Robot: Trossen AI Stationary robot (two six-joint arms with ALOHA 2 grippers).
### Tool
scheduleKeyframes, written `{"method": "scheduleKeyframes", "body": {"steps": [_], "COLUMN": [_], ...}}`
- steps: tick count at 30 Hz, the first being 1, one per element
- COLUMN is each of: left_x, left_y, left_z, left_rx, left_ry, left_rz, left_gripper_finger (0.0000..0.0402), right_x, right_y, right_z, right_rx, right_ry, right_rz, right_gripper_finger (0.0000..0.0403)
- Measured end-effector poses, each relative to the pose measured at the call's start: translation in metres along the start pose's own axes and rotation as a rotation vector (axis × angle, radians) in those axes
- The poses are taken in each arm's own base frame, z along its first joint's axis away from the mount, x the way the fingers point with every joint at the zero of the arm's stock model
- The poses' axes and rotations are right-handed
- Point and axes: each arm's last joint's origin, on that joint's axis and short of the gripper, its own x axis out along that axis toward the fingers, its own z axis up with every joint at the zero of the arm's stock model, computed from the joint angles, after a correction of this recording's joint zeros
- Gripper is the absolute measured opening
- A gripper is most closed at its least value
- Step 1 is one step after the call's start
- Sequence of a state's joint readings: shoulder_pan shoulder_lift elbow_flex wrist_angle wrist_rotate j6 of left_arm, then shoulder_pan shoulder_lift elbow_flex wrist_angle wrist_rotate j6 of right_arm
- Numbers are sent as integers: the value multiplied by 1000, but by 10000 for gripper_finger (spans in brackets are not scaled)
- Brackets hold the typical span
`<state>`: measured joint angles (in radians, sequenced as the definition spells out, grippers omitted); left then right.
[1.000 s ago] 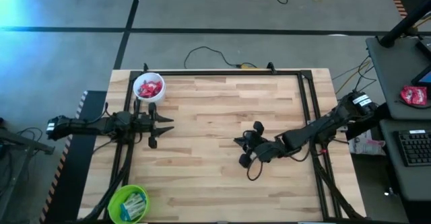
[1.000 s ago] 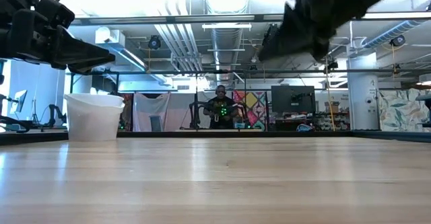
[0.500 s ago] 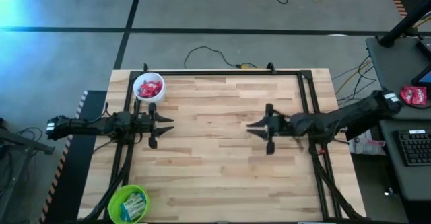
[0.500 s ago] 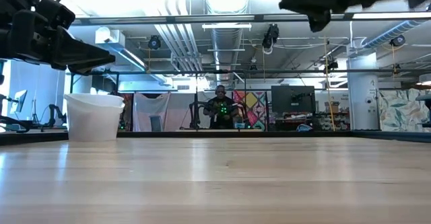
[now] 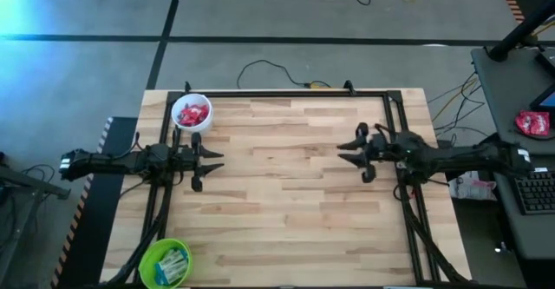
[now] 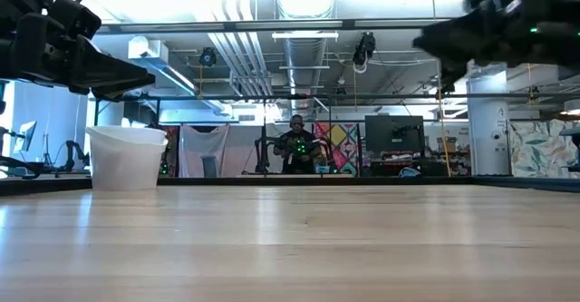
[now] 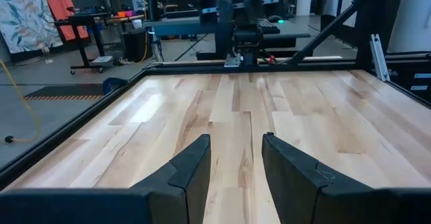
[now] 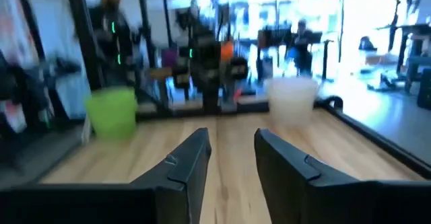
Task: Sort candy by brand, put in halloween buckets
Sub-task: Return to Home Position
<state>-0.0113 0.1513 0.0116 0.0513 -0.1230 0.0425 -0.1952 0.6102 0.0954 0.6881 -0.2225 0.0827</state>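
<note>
At the table's (image 5: 286, 228) upper-left corner, high view: white bucket (image 5: 176, 107) holding red candy (image 5: 192, 114). Lower-left corner: green bucket (image 5: 147, 258) holding pale candy (image 5: 174, 263). Left gripper (image 5: 215, 160) hovers by the left edge, fingers parted, empty. Right gripper (image 5: 345, 153) hovers over the right side, well apart from both buckets, fingers parted, empty.

L arm (image 5: 147, 160) level, jaws parted, empty. R arm (image 5: 442, 157) level, jaws parted, empty.
</note>
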Motion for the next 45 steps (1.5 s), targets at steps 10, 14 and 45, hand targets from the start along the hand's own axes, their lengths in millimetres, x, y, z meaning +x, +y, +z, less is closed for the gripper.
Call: {"method": "scheduleKeyframes", "body": {"steps": [10,14,45], "left_x": [0,0,3], "left_y": [0,0,-1], "left_z": [0,0,-2], "left_rx": [1,1,4], "left_ry": [1,3,34], "left_rz": [-1,-2,-4], "left_gripper_finger": [119,119,119], "right_x": [-51,-60,-44], "right_y": [15,20,24], "right_z": [-3,6,-33], "right_rx": [123,93,-76], "right_ry": [39,147,206], "right_rz": [-84,-93,23], "right_gripper_finger": [102,100,102]}}
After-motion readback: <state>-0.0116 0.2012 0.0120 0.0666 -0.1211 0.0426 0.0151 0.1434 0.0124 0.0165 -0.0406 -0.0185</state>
